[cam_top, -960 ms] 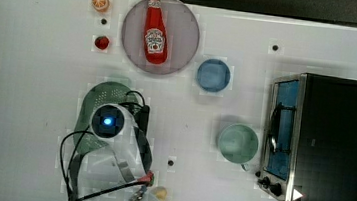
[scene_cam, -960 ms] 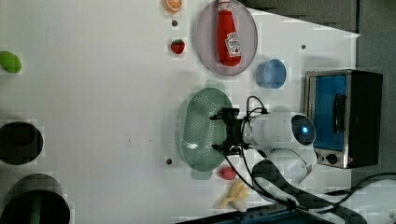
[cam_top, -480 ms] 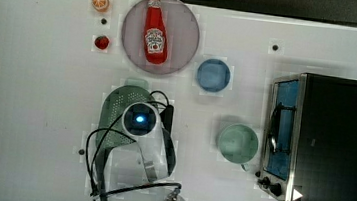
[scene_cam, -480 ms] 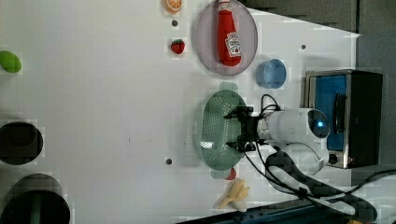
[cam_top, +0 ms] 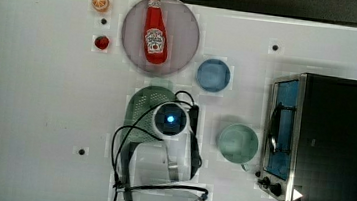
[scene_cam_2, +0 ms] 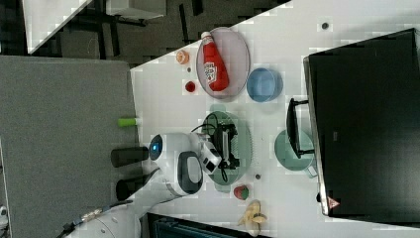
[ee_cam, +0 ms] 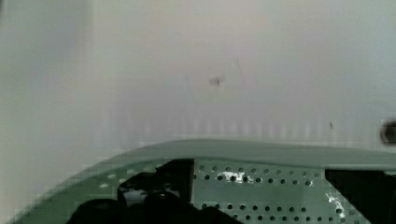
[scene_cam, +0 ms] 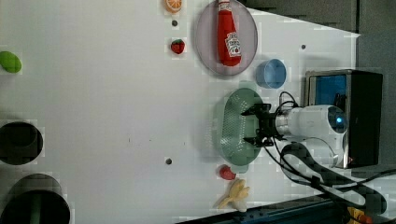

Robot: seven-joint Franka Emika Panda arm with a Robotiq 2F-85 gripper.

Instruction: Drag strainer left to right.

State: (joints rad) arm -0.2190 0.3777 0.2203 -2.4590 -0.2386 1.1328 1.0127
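Note:
The strainer [cam_top: 141, 107] is a pale mint-green oval colander with small holes, lying near the table's middle. The arm's white wrist covers its right part in the top view. In the left view the strainer [scene_cam: 231, 142] lies open side up, and my gripper [scene_cam: 247, 126] reaches into its bowl with the black fingers spread wide, one toward each end. The right view shows the gripper [scene_cam_2: 229, 146] low inside the strainer [scene_cam_2: 246, 144]. In the wrist view the strainer's rim [ee_cam: 261, 151] and perforated wall sit close, with a dark finger [ee_cam: 154, 193] against it.
A ketchup bottle [cam_top: 156, 33] lies on a grey plate [cam_top: 186, 31] behind the strainer. A blue bowl [cam_top: 213, 75] and a mint cup [cam_top: 237, 143] stand to the top view's right, before a toaster oven [cam_top: 323, 141]. A strawberry [scene_cam: 227, 172] and banana [scene_cam: 233, 195] lie nearby.
The arm and the strainer have slid together toward the top view's right, closer to the blue bowl and the mint cup. The fingers stay spread inside the bowl.

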